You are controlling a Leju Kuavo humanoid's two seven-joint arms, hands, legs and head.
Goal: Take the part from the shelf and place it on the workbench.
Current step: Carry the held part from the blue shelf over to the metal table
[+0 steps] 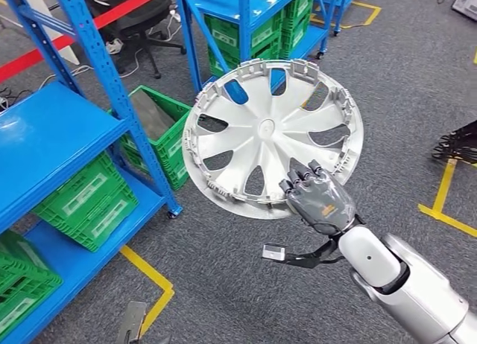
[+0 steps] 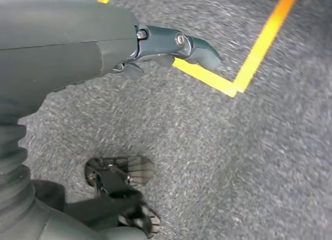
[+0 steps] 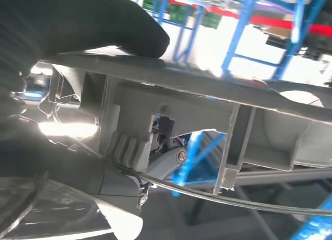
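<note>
One part only: silver wheel cover (image 1: 273,138), held in mid-air above grey carpet (image 1: 236,277), clear of blue shelf (image 1: 51,135) on the left. Gripped at near rim by right hand (image 1: 317,199), fingers curled over the edge, thumb (image 3: 98,22) pressed on the opposite face. Round, so no long axis; face tilted up toward the camera. Left hand (image 2: 78,48) hanging low, nothing in it, finger spread not discernible. Workbench location unknown.

wheel cover (image 1: 264,132): 1 | blue shelving units (image 1: 62,128): at least 3 | green crates (image 1: 87,199): several
</note>
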